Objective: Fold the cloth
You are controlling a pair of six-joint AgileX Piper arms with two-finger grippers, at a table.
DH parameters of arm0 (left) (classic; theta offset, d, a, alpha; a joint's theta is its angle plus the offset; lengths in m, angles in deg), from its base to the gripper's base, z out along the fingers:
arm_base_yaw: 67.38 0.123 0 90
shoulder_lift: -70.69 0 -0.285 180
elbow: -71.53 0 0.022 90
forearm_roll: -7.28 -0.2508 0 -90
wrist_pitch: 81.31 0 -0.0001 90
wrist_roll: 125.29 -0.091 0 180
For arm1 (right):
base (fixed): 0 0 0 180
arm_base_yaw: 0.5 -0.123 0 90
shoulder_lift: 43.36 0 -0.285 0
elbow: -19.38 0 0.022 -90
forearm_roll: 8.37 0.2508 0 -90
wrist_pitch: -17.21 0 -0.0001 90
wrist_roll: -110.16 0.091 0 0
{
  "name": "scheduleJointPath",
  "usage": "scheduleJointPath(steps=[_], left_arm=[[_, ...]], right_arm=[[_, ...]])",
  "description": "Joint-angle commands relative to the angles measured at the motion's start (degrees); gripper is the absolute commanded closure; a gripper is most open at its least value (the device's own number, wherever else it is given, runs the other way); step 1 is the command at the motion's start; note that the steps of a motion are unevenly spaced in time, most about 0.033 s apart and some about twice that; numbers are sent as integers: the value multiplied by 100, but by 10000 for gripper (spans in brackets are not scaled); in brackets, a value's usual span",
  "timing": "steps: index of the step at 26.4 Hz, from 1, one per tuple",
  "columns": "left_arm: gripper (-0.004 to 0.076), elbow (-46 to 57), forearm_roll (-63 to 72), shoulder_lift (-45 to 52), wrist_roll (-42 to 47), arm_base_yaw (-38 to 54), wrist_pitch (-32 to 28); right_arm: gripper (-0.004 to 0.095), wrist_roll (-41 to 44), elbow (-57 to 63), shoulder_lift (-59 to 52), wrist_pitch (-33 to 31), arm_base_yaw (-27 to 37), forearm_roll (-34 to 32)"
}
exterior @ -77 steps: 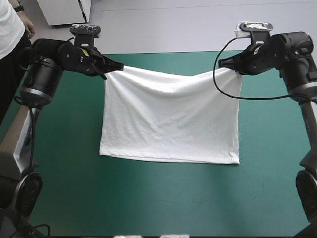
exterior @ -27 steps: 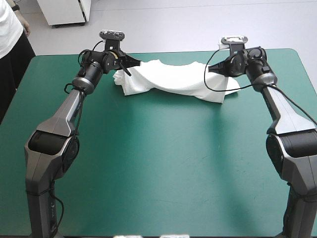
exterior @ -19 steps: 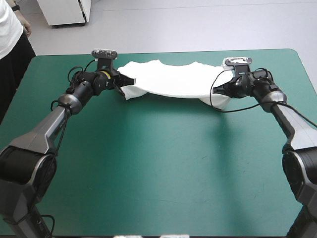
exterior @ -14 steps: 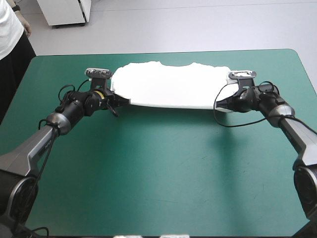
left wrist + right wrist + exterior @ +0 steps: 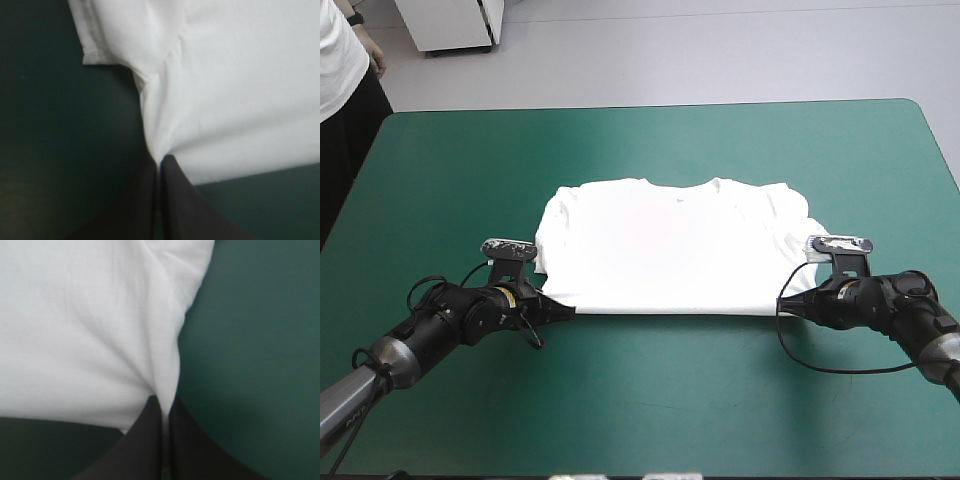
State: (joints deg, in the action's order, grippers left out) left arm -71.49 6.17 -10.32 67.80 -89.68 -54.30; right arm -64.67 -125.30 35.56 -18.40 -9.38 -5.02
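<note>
Only a teal-green surface [image 5: 640, 400]: flat cover, rounded far corners, fills most of the high view.

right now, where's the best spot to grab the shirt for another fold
The two near corners, coming in low from the near side. The T-shirt is held up off the table along its straight near edge, so only its corners offer a pinchable lip; the left gripper and right gripper are shut there.
</note>
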Motion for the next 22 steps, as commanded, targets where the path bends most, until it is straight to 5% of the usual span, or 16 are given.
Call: scheduleJointPath(steps=[1,4,7,10,22], left_arm=[[731,-80,188,193,73,-34,331],[657,-80,322,193,73,-34,527],[402,-145,590,193,50,-34,978],[179,-597,568,278,50,-34,1830],[178,-3002,-380,746,61,-34,3491]], right_arm=[[925,-41,-65,-169,57,17,48],[846,-95,-65,-124,-96,17,53],[504,-107,-117,-129,-412,17,67],[291,-67,-473,-150,-932,17,78],[309,259,-2888,-440,-2501,27,-455]])
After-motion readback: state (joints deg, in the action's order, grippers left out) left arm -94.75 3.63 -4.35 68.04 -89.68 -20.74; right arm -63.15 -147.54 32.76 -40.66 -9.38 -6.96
